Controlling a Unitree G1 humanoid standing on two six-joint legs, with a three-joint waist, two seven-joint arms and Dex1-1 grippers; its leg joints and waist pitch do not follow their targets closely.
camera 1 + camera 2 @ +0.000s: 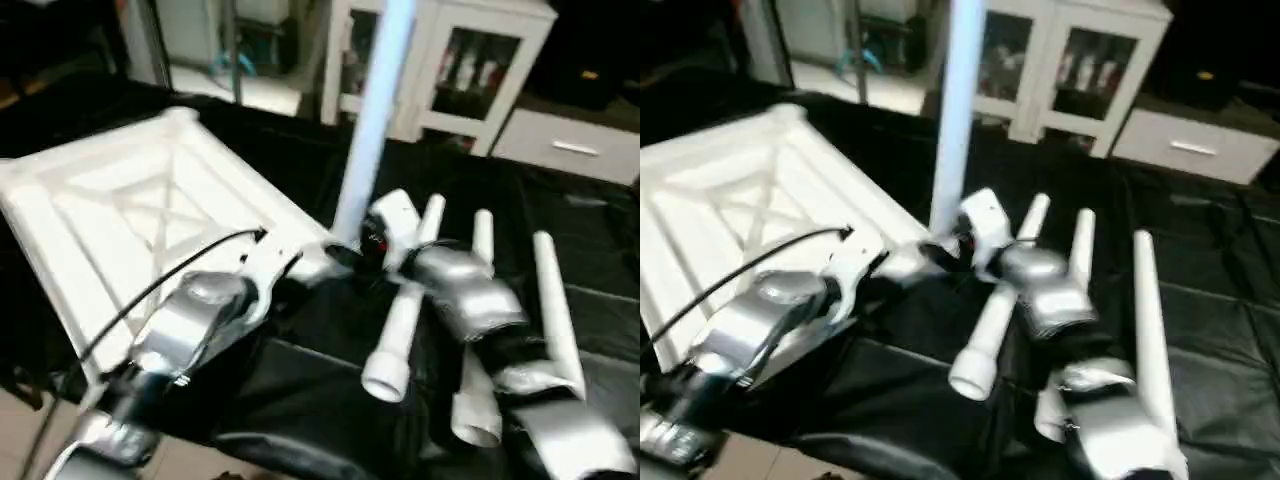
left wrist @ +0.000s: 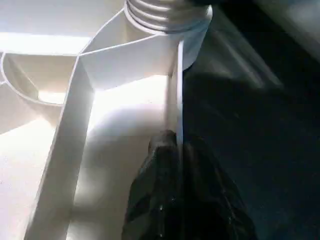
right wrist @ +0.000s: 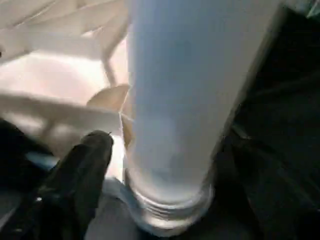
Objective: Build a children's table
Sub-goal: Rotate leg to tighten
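The white table top [image 1: 130, 215] lies upside down on the black-covered surface [image 1: 330, 400], its X-ribbed underside facing up, filling the area from nine to eleven o'clock of the head view. At its near right corner, close to the centre of the view, one leg [image 1: 375, 120] stands upright in the round corner socket [image 2: 167, 20], rising toward twelve o'clock; the left wrist view shows its threaded end seated in that socket.

The left gripper [image 2: 172, 150] comes in from seven o'clock and is pressed together on the thin side wall of the table top, pinching the rim just beside the socket.

The right gripper [image 3: 87, 165] sits at the base of the upright leg, reaching in from four o'clock. One black finger [image 3: 85, 170] shows beside the leg's foot, apart from it. Its fingers stand about half open; I cannot tell whether it touches the tube.

Three loose legs lie on the surface between three and five o'clock: one [image 1: 405, 310] with its wide end pointing toward six o'clock, a second [image 1: 478, 340] partly under the right forearm, and a third [image 1: 557, 310] farthest out. White cabinets [image 1: 470, 70] stand at one o'clock behind the surface.
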